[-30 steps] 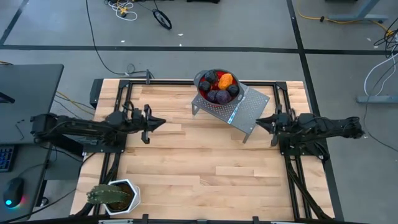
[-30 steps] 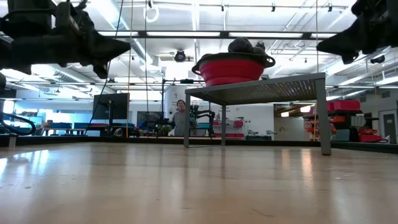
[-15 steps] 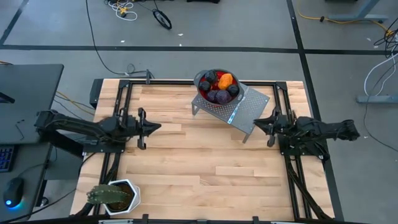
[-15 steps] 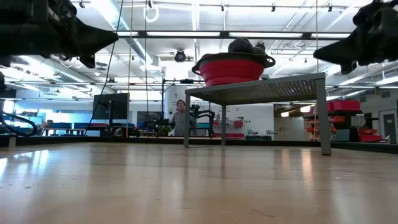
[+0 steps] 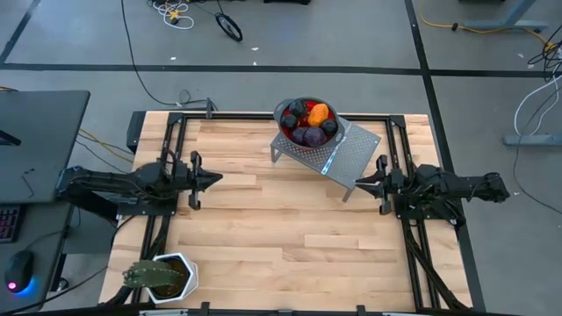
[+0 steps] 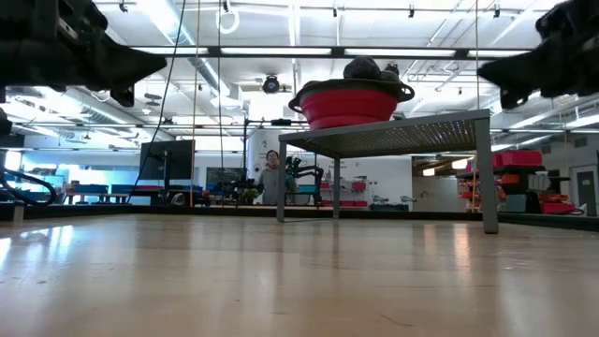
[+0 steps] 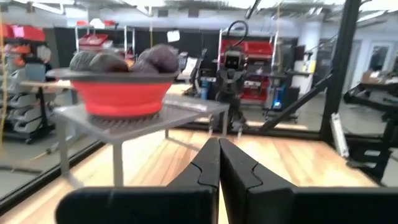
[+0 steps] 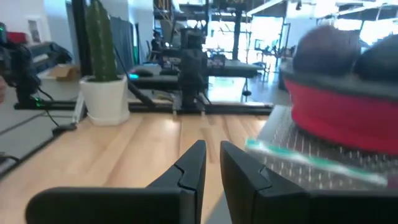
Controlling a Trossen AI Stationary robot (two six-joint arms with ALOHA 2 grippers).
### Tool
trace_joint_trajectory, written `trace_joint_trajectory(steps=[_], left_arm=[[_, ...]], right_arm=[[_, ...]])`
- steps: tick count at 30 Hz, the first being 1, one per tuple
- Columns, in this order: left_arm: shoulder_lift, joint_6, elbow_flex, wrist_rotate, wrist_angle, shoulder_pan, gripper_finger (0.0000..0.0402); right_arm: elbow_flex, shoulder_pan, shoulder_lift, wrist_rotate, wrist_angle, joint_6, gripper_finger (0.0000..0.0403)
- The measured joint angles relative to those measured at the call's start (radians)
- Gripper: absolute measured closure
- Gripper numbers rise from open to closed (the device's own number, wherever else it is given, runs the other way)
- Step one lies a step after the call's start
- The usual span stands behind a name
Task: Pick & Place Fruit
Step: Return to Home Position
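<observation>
Several toy fruits (image 5: 307, 123), dark purple, red and one orange (image 5: 318, 112), lie heaped in a red bowl (image 6: 346, 105) with a dark rim. The bowl stands on a perforated metal stand (image 5: 356, 158) at the table's far middle. My left gripper (image 5: 219, 178) hovers above the table, left of the stand, shut and empty; its fingertips meet in the left wrist view (image 7: 219, 144). My right gripper (image 5: 357, 183) hovers at the stand's right near corner, its fingers a narrow gap apart (image 8: 212, 149), holding nothing.
A thin silver-and-teal knife (image 5: 331, 158) lies on the stand beside the bowl. A spiky green plant in a white pot (image 5: 160, 276) stands at the table's near left corner. Bare wooden table lies between the arms. A person (image 6: 271, 178) stands far behind the table.
My left gripper has drawn back toward the table's left edge, still shut. My right gripper has moved toward the table's near edge and a little toward the left, along the stand's right side. The bowl, the fruit and the stand have stayed still.
</observation>
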Motion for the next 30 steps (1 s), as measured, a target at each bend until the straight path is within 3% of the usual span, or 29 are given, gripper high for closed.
trace_joint_trajectory(steps=[4,18,30], left_arm=[[-0.025,-0.020,0.000,-0.003,-0.035,0.010,0.0398],[-0.017,0.010,-0.001,0.043,-0.060,0.009,0.0392],[-0.017,0.040,-0.001,-0.031,-0.087,0.009,0.0383]], right_arm=[[-0.080,-0.015,0.000,-0.007,0.089,0.008,0.0348],[-0.079,-0.032,0.002,-0.048,0.108,-0.008,0.0348],[-0.079,-0.032,0.004,0.011,0.095,-0.023,0.0348]])
